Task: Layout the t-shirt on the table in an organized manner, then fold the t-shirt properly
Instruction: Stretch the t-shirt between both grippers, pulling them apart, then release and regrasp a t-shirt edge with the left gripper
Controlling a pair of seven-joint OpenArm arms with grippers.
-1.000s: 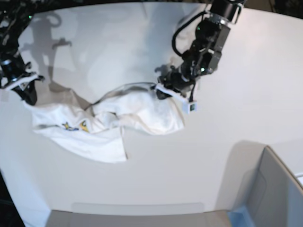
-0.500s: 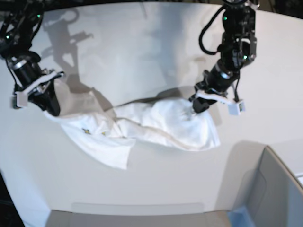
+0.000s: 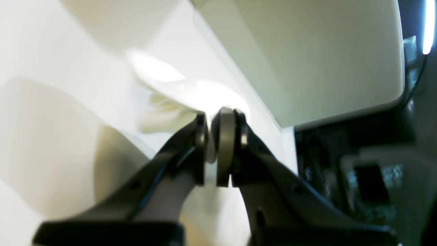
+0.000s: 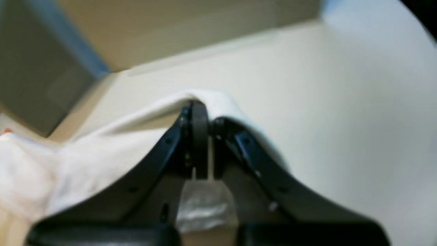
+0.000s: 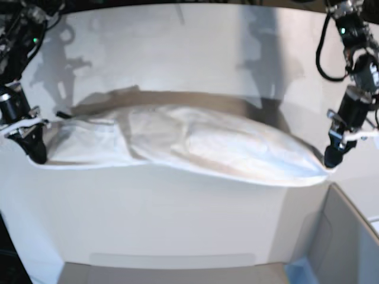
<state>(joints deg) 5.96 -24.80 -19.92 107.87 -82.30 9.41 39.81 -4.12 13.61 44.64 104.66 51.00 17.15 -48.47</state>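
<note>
Your left gripper [image 3: 218, 143] is pinched shut on a white fold of the t-shirt [image 5: 195, 145], and your right gripper [image 4: 205, 136] is likewise clamped on cloth that drapes over its fingertips. In the base view the shirt hangs stretched across the middle of the table [image 5: 177, 225], right gripper [image 5: 32, 151] at its left end, left gripper [image 5: 331, 158] at its right end beside the grey box [image 5: 349, 236]. Both wrist views are blurred; no print is visible.

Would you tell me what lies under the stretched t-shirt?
Only the table shows around the t-shirt, which casts a shadow behind it. Whatever is directly beneath the cloth is covered.
</note>
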